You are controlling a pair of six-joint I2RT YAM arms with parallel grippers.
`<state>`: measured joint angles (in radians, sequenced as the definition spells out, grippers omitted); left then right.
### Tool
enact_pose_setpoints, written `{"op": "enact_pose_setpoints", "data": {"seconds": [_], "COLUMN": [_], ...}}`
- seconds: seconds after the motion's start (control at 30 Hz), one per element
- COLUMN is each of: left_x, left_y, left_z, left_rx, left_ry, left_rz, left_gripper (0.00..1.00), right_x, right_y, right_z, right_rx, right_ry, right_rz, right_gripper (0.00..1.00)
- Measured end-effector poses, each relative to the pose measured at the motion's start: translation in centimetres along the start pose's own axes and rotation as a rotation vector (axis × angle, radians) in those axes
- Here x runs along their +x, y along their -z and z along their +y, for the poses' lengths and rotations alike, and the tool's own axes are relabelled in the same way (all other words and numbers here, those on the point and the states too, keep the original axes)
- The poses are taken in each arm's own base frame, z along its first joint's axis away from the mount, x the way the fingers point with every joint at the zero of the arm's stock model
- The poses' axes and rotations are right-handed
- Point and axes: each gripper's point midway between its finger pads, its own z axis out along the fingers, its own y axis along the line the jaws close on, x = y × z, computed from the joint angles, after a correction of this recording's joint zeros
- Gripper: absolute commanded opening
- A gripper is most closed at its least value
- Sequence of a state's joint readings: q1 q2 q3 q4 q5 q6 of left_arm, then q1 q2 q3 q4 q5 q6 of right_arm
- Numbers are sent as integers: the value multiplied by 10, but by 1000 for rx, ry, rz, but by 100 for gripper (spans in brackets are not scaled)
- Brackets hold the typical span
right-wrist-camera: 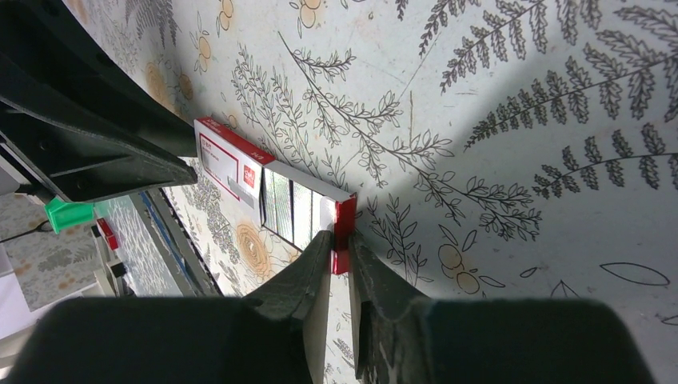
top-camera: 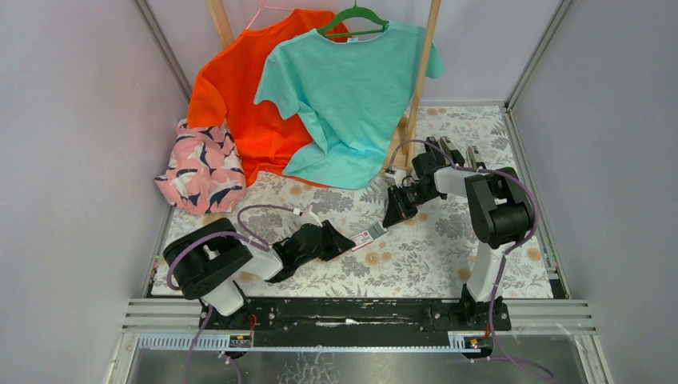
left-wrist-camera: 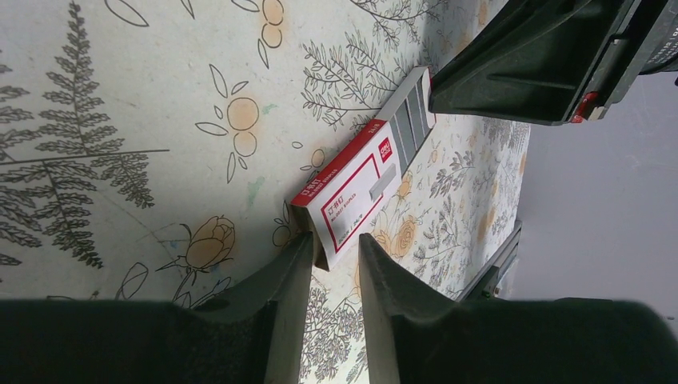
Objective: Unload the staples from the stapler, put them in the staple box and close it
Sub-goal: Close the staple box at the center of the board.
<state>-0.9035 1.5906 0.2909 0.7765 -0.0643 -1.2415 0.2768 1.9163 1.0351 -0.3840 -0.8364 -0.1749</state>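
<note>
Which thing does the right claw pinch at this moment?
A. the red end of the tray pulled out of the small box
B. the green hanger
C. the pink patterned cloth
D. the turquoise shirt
A: in the right wrist view the right claw is closed on the tray's red end, which is pulled out of the small box, and the silvery staples lie bare beside it.

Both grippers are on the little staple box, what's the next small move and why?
Probably the right gripper should draw the tray a little further out while the left gripper holds the box. The tray is only partly out, pinched by its red end, and the staples are partly uncovered.
</note>
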Motion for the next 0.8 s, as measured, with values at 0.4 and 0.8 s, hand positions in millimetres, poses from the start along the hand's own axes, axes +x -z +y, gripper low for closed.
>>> {"op": "enact_pose_setpoints", "data": {"seconds": [0.4, 0.8], "left_x": [0, 0], "left_y": [-1, -1], "left_z": [0, -1], "left_rx": [-3, -6], "left_ry": [0, 2], "left_rz": [1, 1], "left_gripper": [35, 34], "right_x": [0, -1], "right_y": [0, 1], "right_z": [0, 0], "right_rx": [12, 43], "right_ry": [-7, -14], "right_rz": [1, -12], "right_gripper": [20, 19]}}
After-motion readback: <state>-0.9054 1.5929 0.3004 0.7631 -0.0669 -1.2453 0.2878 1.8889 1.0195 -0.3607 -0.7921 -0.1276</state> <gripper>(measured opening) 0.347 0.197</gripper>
